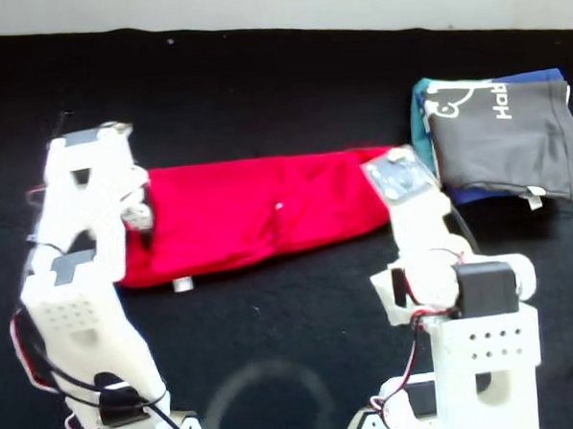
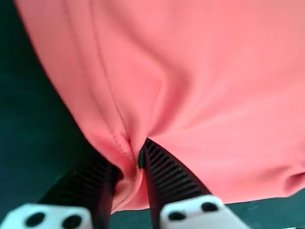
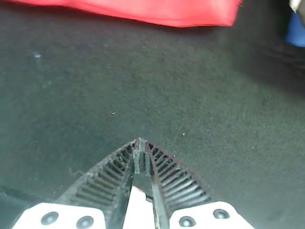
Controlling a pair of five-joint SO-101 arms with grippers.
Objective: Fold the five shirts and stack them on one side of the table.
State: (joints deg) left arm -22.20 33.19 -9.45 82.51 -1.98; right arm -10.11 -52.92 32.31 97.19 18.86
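Your red shirt (image 1: 258,216) is lying as a long folded band across the middle of the black table (image 1: 260,81), running from 9 to 3 o'clock. At its 9 o'clock end, your left jaws are clenching a pinch of the red cloth. The stack of folded shirts (image 1: 502,136) is sitting at 2 o'clock from it, dark grey on top. Your right jaws are pressing tip to tip, hovering over the table near the shirt's 4 o'clock corner.
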